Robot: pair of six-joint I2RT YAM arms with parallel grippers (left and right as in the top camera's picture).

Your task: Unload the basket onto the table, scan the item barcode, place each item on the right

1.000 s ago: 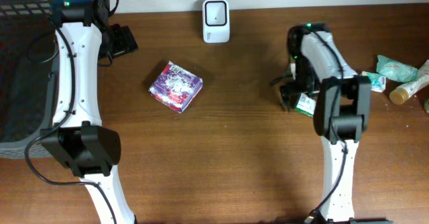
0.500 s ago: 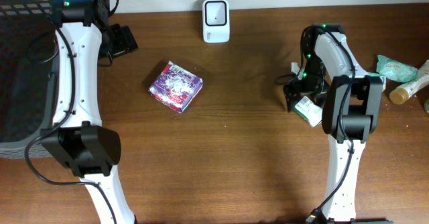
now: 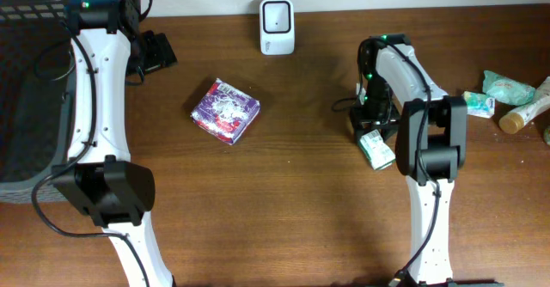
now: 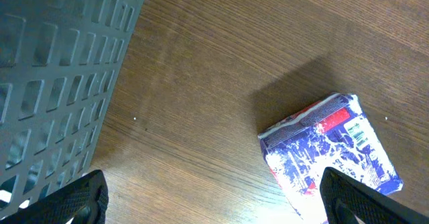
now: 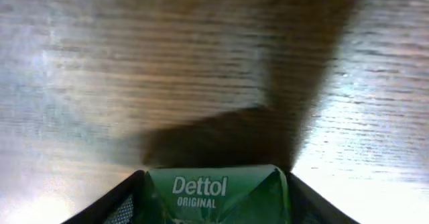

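Note:
The item is a green Dettol soap packet point(image 5: 216, 196), and it fills the gap between my right gripper's point(image 5: 214, 207) fingers, which press its two sides. From overhead the packet point(image 3: 377, 149) pokes out below the right gripper point(image 3: 369, 125) on the right half of the table. A white barcode scanner point(image 3: 277, 15) stands at the back centre, well to the left of and behind that gripper. Far at the back left, my left gripper point(image 3: 155, 51) stands open with only bare wood between its fingertips point(image 4: 84, 198).
A purple-and-white box point(image 3: 225, 110) lies left of centre, and the left wrist view has it point(image 4: 332, 153) at the lower right. A dark mesh basket point(image 3: 26, 81) fills the left edge. Several toiletries, including a pale bottle point(image 3: 526, 111) and a green pack point(image 3: 507, 87), lie at the far right.
The right gripper's jaws have closed in on the Dettol packet, and the right arm has shifted left with it. The left arm has not moved.

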